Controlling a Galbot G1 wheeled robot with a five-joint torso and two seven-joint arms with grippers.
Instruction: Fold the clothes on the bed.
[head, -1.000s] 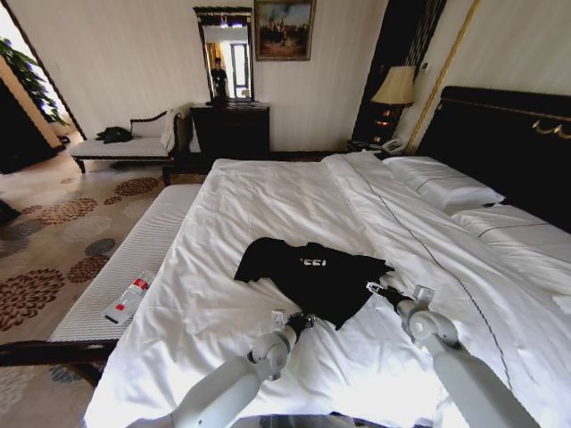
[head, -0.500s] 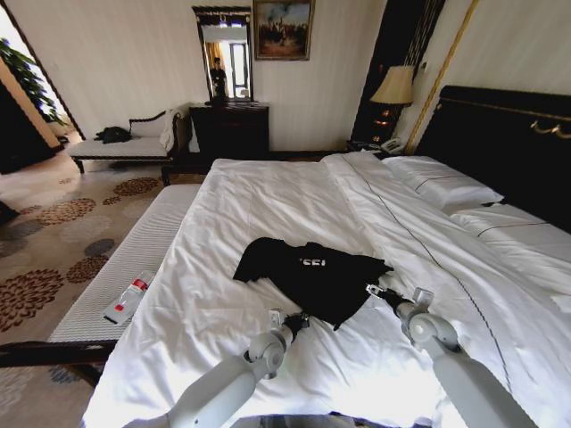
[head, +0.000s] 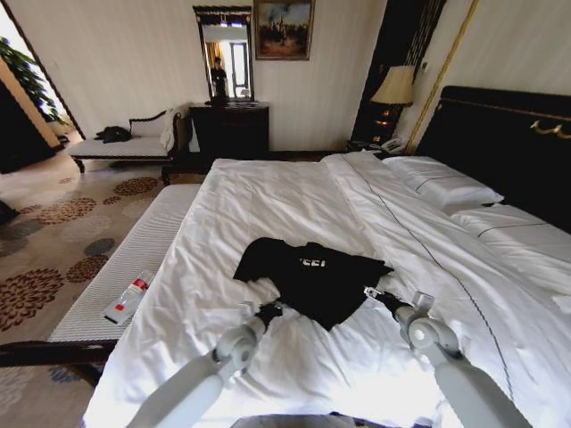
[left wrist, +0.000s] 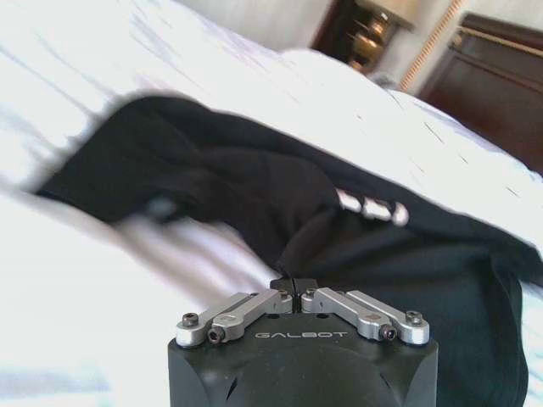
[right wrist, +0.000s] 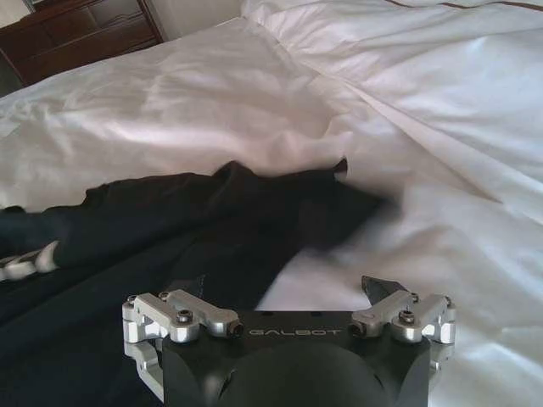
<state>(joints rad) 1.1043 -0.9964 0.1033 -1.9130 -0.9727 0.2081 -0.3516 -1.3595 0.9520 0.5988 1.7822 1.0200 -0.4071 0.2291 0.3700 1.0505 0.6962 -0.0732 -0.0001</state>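
The clothes, a black top (head: pixel 312 275) with white lettering (head: pixel 313 263), lie crumpled on the white duvet of the bed (head: pixel 268 196). My left gripper (head: pixel 268 310) is at the top's near left hem, and in the left wrist view it (left wrist: pixel 293 282) is shut with its tips against the black fabric (left wrist: pixel 356 254). Whether cloth is pinched between them is unclear. My right gripper (head: pixel 373 292) sits at the near right edge of the top. The right wrist view shows this gripper (right wrist: pixel 280 297) open, low over the black cloth (right wrist: pixel 170 229).
A white cushioned bench (head: pixel 152 241) runs along the bed's left side with a small white-and-red bottle (head: pixel 128 299) on it. Pillows (head: pixel 446 183) and the dark headboard (head: pixel 508 143) are at the far right. Patterned carpet (head: pixel 53 241) lies to the left.
My left gripper has slid to the left along the top's near hem. The right gripper has edged slightly toward the top. The top has barely shifted.
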